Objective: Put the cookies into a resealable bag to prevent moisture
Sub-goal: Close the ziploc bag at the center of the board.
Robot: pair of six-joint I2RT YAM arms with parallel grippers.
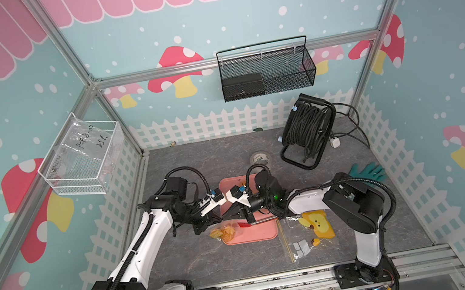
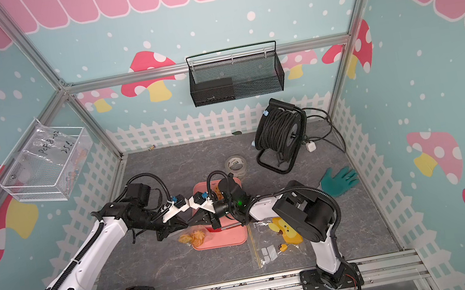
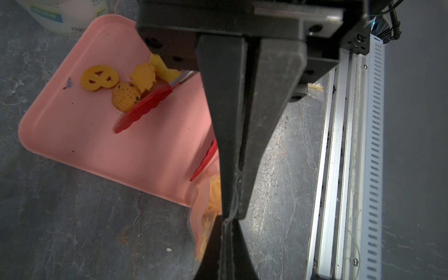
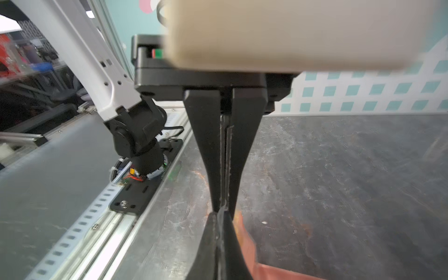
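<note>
Grey counter (image 1: pixel 196 263), pink tray (image 1: pixel 259 235) — some cookies (image 1: pixel 222 233) already in the bag (image 3: pixel 201 213) at the tray's corner, several left on the tray, left hand (image 3: pixel 232 215) clamped on the bag's edge, right hand (image 4: pixel 223 208) shut tip-to-tip against it — more loading and sealing remain.

Clear resealable bag (image 1: pixel 223 229) with golden cookies (image 1: pixel 216 234) inside at tray (image 3: pixel 72 135) corner; more cookies loose on tray.

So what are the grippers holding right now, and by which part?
The left gripper and right gripper both look pinched shut on the resealable bag, at its top edge, tip to tip; cookies sit inside it.
</note>
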